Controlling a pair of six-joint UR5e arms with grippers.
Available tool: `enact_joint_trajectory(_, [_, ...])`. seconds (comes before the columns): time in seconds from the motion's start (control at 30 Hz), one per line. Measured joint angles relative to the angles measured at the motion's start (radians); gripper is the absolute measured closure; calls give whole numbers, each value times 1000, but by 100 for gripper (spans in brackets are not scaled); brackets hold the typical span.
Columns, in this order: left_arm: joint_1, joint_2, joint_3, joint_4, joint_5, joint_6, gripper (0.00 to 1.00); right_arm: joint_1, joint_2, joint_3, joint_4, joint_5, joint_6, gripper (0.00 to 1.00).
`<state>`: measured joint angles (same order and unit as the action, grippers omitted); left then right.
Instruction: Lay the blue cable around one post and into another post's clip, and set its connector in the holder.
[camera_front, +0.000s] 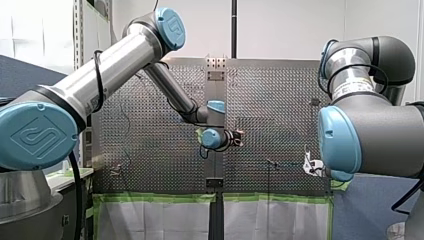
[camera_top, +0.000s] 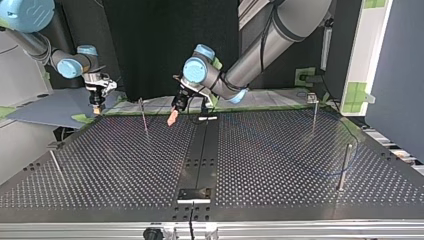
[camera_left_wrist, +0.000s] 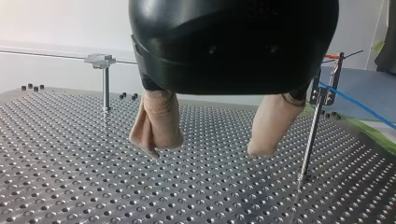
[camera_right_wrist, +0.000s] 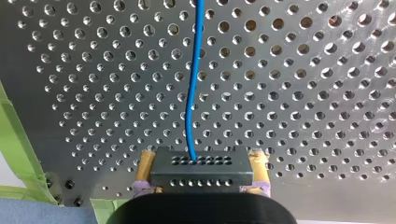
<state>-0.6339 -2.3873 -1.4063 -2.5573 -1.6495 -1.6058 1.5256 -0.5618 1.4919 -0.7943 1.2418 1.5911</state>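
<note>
Two tools over the perforated table (camera_top: 280, 165) — left tool (camera_left_wrist: 207, 149) wide and empty, right tool (camera_right_wrist: 201, 161) tight on the connector (camera_right_wrist: 201, 175).

Top view: holder (camera_top: 194, 195) on its stand, left side of the table. Post A (camera_top: 144, 116) far, left of centre; post B (camera_top: 314, 117) far right; post C (camera_top: 343, 167) right, nearer. Connector (camera_right_wrist: 201, 175) in my right tool (camera_right_wrist: 201, 161).

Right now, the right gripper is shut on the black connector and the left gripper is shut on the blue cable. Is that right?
No: the left wrist view shows the left gripper open and empty, not on the blue cable. The right gripper is shut on the black connector.
</note>
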Motion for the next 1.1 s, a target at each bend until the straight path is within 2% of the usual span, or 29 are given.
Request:
enact_joint_trajectory(0.47, [1,1,0,0,0,0,0,0,2,0,0,1,0,100])
enact_joint_trajectory(0.6, [-1,16,0,-10,-7,4,0,-1,3,0,0,1,0,100])
enact_joint_trajectory(0.93, [-18,108,-58,-94,-92,48,0,-4,4,0,0,1,1,100])
enact_joint_trajectory(1.1, [-28,147,-97,-81,-131,44,0,-4,5,0,-2,1,2,100])
